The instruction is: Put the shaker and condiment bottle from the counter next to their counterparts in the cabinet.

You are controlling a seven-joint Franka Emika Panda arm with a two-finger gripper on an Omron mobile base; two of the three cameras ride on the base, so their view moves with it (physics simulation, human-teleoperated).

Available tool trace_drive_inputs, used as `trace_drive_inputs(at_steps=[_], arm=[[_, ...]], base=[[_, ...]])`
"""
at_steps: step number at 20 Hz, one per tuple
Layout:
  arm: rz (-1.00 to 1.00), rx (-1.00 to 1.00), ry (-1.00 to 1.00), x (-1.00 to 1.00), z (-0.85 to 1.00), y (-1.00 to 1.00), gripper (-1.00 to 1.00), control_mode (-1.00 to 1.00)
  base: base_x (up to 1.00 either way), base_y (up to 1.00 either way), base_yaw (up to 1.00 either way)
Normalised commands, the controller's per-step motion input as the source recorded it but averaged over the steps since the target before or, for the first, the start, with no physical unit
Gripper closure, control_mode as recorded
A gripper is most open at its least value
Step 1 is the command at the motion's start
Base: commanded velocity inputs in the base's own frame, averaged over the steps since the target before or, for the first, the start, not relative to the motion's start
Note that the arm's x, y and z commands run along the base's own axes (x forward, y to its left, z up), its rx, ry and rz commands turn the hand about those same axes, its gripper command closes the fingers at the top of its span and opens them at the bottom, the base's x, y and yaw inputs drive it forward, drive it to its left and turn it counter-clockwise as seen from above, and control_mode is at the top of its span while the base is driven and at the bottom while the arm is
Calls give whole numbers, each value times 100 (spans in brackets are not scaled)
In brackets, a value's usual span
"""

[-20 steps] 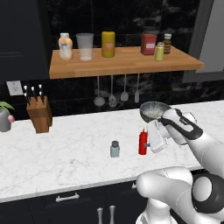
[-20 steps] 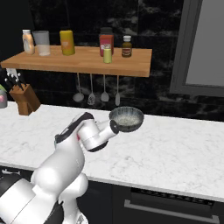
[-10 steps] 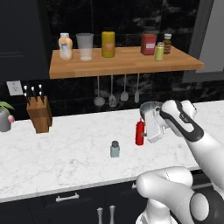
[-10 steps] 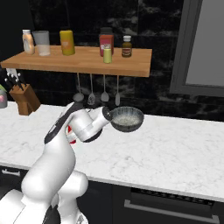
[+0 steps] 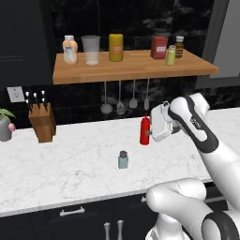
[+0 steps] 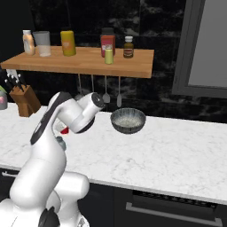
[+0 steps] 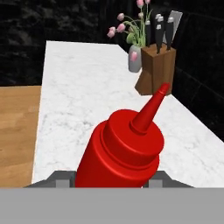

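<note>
— So what's the room like?
— Black stone wall, white marble tabletop [image 5: 70, 164], a wooden shelf [image 5: 131, 70] above with bottles. A knife block [image 5: 41, 123] stands left; the grey-blue shaker [image 5: 123, 160] sits alone on the marble.
— And the claw [image 5: 151, 133]?
— Narrowed around the red condiment bottle [image 5: 145, 130], clamping it, the bottle lifted above the marble.

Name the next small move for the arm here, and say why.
Probably keep lifting toward the cabinet: the gripper is shut on the condiment bottle, which seems already off the counter, while the peach bottle stands at the shelf's left end.
</note>
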Motion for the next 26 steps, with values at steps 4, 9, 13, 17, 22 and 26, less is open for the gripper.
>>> trace_drive_inputs(at_steps=[4, 9, 13, 17, 22, 26], arm=[[-6, 0, 0, -11, 66, 23, 100, -100], [-6, 0, 0, -16, 56, 28, 100, -100], [-6, 0, 0, -21, 42, 30, 100, -100], [-7, 0, 0, -21, 35, 31, 100, -100], [-7, 0, 0, -20, 38, 27, 100, -100], [-5, 0, 0, -10, 42, 24, 100, -100]], base=[[0, 0, 0], [0, 0, 0], [0, 0, 0], [0, 0, 0], [0, 0, 0], [0, 0, 0]])
